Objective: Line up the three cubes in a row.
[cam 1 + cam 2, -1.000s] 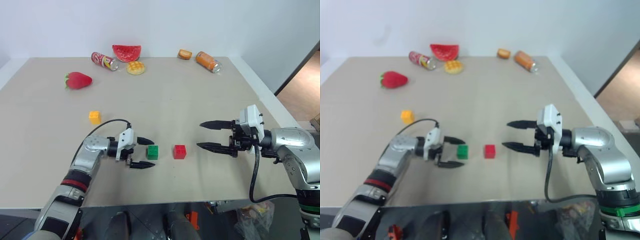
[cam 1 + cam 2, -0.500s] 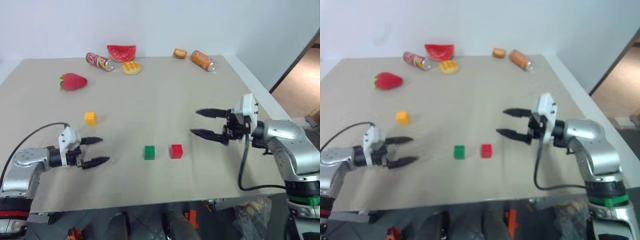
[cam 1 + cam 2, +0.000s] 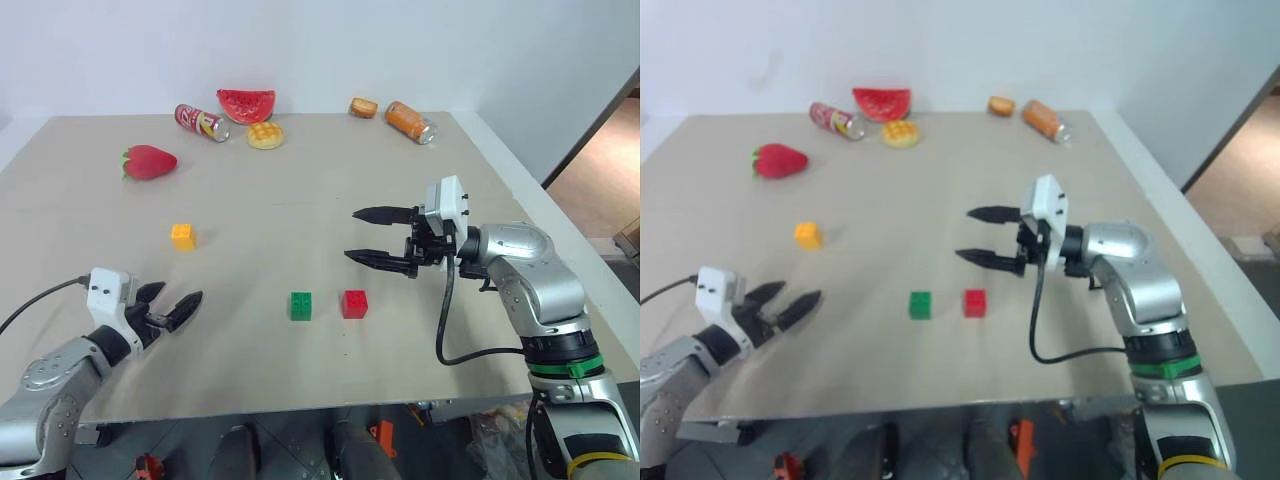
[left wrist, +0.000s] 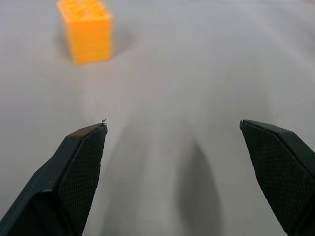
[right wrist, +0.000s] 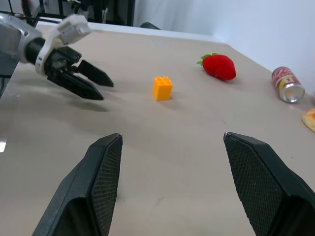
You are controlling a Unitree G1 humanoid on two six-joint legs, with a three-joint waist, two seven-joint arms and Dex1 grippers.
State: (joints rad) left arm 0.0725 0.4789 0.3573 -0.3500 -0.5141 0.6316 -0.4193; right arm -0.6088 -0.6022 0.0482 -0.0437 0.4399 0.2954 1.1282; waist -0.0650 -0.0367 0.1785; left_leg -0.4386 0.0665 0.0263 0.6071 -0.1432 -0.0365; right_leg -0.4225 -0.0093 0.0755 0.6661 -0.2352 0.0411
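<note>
The green cube (image 3: 300,306) and the red cube (image 3: 354,304) sit just beside each other near the front of the table (image 3: 300,200), already forming a short line, while the yellow-orange cube (image 3: 182,236) lies well apart from them, farther back and toward the robot's left. Two of three appear placed, so the step in hand looks like fetching the last cube. The left gripper (image 3: 166,308) hovers low near the front left corner, fingers spread and holding nothing, aimed toward the yellow-orange cube, which shows ahead of its tips in the left wrist view. The right gripper (image 3: 378,238) hangs above the table behind the red cube, fingers also spread and empty, pointing across toward the left. The next move probably calls for the left gripper to advance, straddle the cube squarely and close. Bare tabletop surrounds the cube and runs open to the green one; the strawberry (image 3: 150,162) lies well behind.
</note>
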